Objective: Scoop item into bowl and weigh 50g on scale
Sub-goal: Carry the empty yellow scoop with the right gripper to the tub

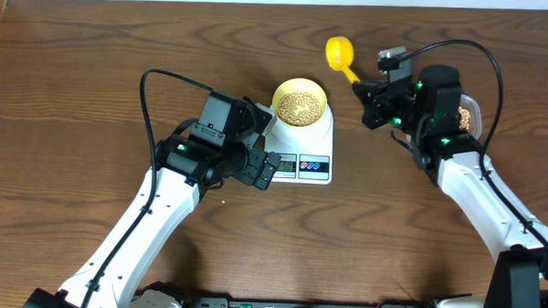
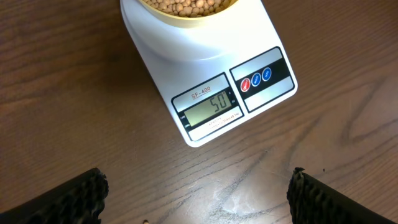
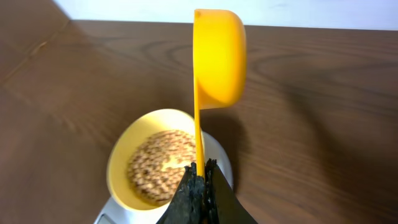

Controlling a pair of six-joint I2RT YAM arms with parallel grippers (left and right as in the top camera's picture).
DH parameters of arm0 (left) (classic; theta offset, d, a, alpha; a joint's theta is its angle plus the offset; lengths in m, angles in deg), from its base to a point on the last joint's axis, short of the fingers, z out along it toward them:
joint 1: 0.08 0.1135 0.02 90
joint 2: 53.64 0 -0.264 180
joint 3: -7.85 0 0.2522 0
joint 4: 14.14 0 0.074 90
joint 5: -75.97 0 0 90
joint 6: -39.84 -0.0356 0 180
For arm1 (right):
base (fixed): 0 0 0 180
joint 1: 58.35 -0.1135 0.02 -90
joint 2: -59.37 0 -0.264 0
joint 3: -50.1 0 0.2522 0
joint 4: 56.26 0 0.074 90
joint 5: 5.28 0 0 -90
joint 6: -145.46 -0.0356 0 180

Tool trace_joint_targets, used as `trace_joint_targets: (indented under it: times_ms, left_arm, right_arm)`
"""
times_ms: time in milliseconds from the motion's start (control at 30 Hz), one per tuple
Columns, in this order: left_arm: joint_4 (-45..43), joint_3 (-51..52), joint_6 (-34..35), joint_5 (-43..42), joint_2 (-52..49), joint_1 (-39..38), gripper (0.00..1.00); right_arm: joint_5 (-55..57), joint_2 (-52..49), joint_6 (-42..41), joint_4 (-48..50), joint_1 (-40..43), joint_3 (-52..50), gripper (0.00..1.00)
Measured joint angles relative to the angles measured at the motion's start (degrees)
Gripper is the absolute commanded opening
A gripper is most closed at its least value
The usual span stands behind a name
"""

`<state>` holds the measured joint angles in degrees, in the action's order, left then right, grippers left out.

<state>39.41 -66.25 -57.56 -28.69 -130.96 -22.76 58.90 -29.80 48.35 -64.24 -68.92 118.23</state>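
Right gripper: jaws are clamping fully together on the thin handle of the yellow scoop. In the wrist view the scoop is standing on edge, cup end farthest from the claw. The open face is turning away edge-on, so can't tell if anything is in it. In the overhead the scoop is hanging behind and to the right of the scale, raised off the table and clear of the bowl.

Left gripper: jaws are standing wide apart, gripping nothing. Its black fingers are showing at the lower corners of the wrist view, in front of the scale's front edge. Bare wood is lying between them and the scale, so no contact. In the overhead that claw is sitting just beside the scale's left-front corner.

Scale: white body is lying flat on the table. Its display is reading 50, with "SF-400" printed above. Small round buttons are sitting just right of the display on the same front edge, one red and the others blue.

Bowl: pale yellow, sitting upright on the scale's rear part.

Beans: tan and round, lying in the bowl below the rim.

Right of the scale, a clear tub with more beans is peeking out, mostly hidden by the right arm.
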Motion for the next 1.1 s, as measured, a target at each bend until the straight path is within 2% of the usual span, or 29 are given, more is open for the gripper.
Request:
trace_joint_targets:
  times_ms: [333, 500, 633, 833, 1100]
  left_arm:
    - [0.0, 0.0, 0.0, 0.0, 0.0, 0.0, 0.95]
    - [0.0, 0.0, 0.0, 0.0, 0.0, 0.0, 0.95]
    - [0.0, 0.0, 0.0, 0.0, 0.0, 0.0, 0.95]
    - [0.0, 0.0, 0.0, 0.0, 0.0, 0.0, 0.95]
    - [0.0, 0.0, 0.0, 0.0, 0.0, 0.0, 0.95]
  right_arm:
    - [-0.3, 0.2, -11.0, -1.3, 6.4, 0.0, 0.01]
    - [-1.0, 4.0, -14.0, -6.3, 11.8, 0.0, 0.01]
    - [-0.5, 10.5, -15.2, -14.1, 16.6, 0.0, 0.01]
    - [5.2, 16.7, -15.3, -24.9, 21.9, 0.0, 0.01]
    - [13.4, 18.8, -7.6, -33.1, 23.3, 0.0, 0.01]
